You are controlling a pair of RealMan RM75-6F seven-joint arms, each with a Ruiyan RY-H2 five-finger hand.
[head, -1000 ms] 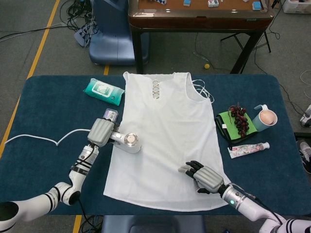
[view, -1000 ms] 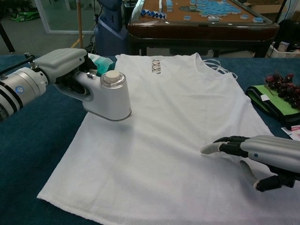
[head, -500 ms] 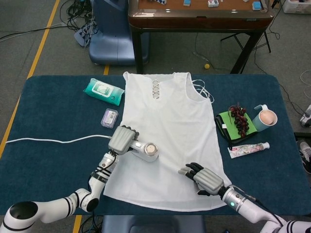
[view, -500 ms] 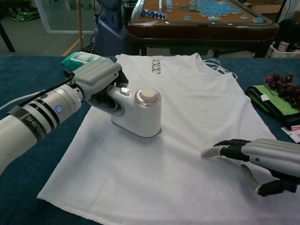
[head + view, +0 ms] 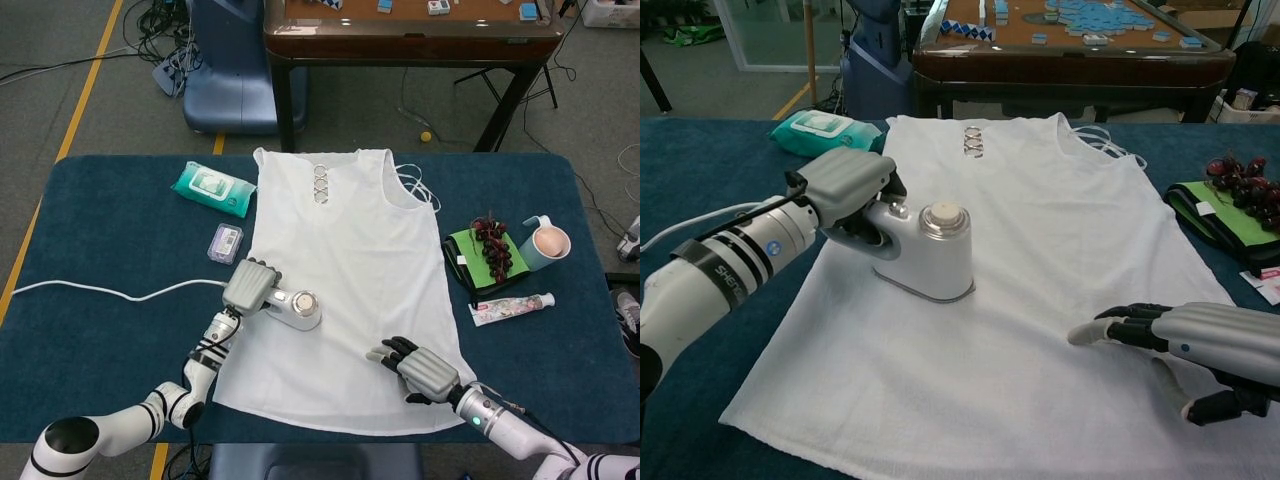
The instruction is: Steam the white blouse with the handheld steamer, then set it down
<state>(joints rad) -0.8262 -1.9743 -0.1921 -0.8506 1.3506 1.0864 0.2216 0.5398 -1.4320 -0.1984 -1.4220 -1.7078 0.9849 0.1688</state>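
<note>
The white blouse (image 5: 350, 270) (image 5: 1040, 260) lies flat on the blue table, neckline at the far side. My left hand (image 5: 250, 285) (image 5: 845, 190) grips the handle of the white handheld steamer (image 5: 298, 308) (image 5: 928, 250), whose plate sits on the blouse near its left edge. A white cord (image 5: 110, 293) trails from it to the left. My right hand (image 5: 420, 365) (image 5: 1190, 340) rests palm down on the blouse's lower right part, fingers spread and holding nothing.
A green wipes pack (image 5: 213, 187) (image 5: 820, 130) and a small case (image 5: 226, 242) lie left of the blouse. On the right are grapes (image 5: 492, 243) on a green cloth, a cup (image 5: 545, 243) and a tube (image 5: 512, 308). A wooden table (image 5: 410, 30) stands beyond.
My left hand carried the steamer rightward and nearer over the blouse, then lowered it a little onto the cloth. The right hand has barely moved.
</note>
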